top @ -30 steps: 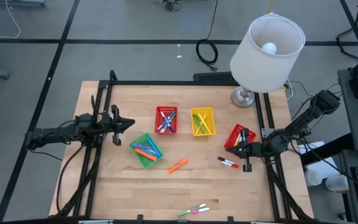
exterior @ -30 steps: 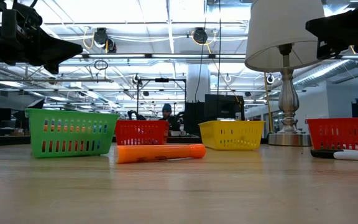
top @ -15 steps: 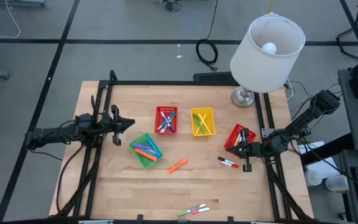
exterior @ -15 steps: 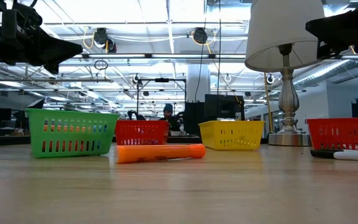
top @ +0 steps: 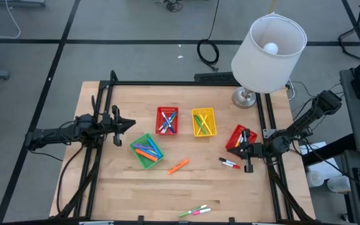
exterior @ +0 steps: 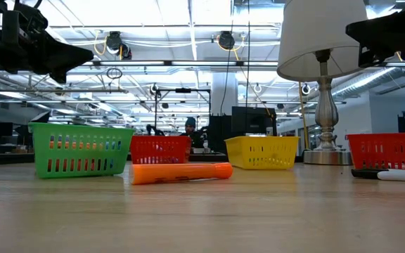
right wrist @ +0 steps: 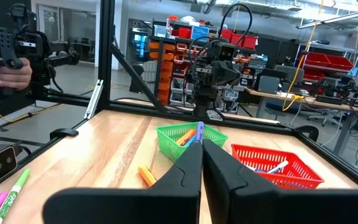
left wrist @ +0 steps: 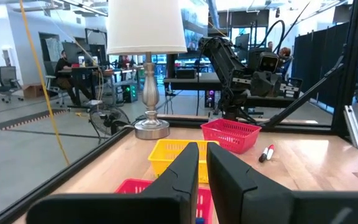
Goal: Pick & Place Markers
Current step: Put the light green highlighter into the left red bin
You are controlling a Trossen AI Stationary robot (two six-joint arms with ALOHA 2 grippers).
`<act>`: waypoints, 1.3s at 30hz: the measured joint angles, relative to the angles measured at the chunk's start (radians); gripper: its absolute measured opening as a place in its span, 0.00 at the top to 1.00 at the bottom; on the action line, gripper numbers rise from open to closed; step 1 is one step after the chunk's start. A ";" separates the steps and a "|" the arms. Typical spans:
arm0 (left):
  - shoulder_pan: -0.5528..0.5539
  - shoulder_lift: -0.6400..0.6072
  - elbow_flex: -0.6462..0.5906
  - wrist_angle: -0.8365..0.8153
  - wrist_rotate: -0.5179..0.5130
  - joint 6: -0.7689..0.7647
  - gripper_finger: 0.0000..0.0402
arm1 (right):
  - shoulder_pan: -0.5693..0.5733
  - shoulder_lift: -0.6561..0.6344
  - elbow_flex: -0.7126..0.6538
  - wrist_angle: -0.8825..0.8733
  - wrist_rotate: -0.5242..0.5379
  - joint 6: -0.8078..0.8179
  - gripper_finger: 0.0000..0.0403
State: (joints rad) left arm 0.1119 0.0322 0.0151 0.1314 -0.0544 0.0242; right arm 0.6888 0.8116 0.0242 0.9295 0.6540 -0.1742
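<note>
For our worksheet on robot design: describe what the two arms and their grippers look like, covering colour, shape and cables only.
Both arms are dark, nearly black, slim and jointed. The left gripper ends in two tapered fingers that form a point; the right gripper has similar dark, smooth, wedge-shaped fingers. A black cable loops over the left arm's wrist in the right wrist view. No markings are legible.
</note>
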 joint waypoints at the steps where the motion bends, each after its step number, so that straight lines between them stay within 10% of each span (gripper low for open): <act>1: 0.000 0.000 0.000 0.000 0.000 0.000 0.90 | 0.000 0.000 0.000 0.000 0.000 -0.002 1.00; 25: -0.104 0.089 0.106 0.005 0.133 -0.170 0.90 | 0.000 0.000 0.000 0.000 0.000 -0.005 1.00; 39: -0.445 0.950 0.449 0.233 -0.153 -0.184 0.97 | 0.000 0.000 0.000 0.045 0.004 -0.159 1.00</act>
State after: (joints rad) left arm -0.3329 0.9818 0.4637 0.3647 -0.2077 -0.1600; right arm 0.6884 0.8120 0.0242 0.9748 0.6582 -0.3334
